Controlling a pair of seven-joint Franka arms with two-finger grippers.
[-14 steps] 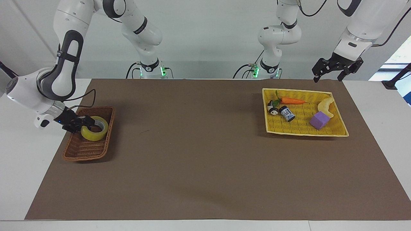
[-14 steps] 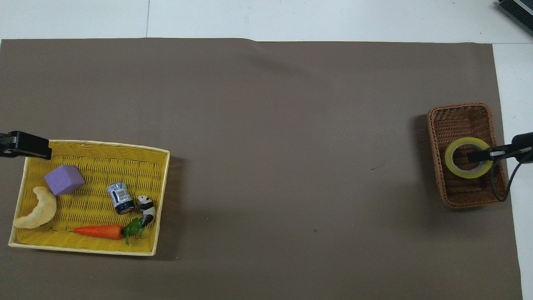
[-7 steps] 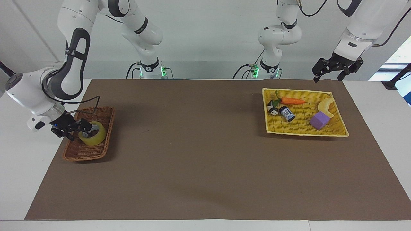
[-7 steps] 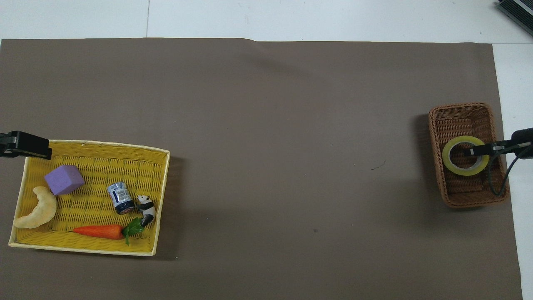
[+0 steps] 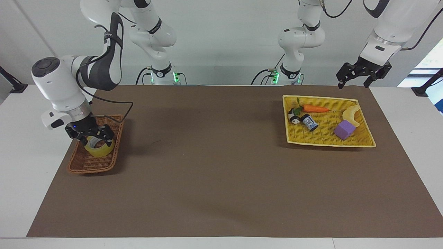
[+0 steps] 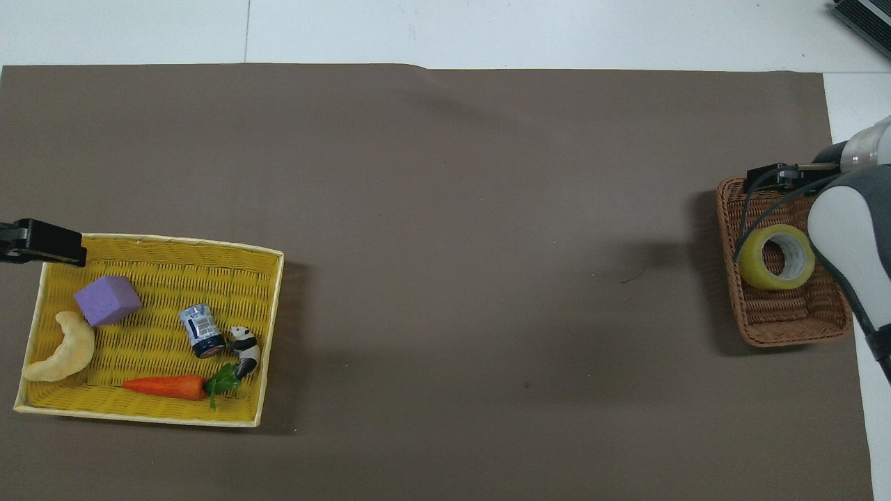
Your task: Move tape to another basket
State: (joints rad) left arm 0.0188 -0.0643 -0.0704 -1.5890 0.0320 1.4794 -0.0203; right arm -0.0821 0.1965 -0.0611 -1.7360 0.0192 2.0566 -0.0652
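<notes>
Now that the tape (image 5: pixel 99 147) is lying loose in the wicker basket (image 5: pixel 78 163) at the right arm's end of the table, you are looking at a drop that is already made. A second ago the right gripper (image 5: pixel 90 134) was pinching the roll's wall from above, with the roll down inside the basket. Half a second ago it was still down at the roll in the basket. Now its fingers are standing spread, holding nothing, well above the roll, and the hand has risen, pointing down over the basket. In the overhead view the roll is sitting tilted, its pale core showing, against the basket's wall on the side toward the middle of the table.

For you this is meaning that the carrying part of the job is looking finished: the roll is resting inside the brown basket, well apart from the yellow tray (image 5: pixel 363 142) at the left arm's end, where the purple cube (image 5: pixel 344 129), the carrot (image 5: pixel 315 109) and the other small items are lying undisturbed. What is probably remaining is only lifting the right arm clear without catching the roll.

The left gripper (image 5: pixel 363 72) is waiting, fingers apart and empty, over the table edge beside the tray, just as it was throughout.
</notes>
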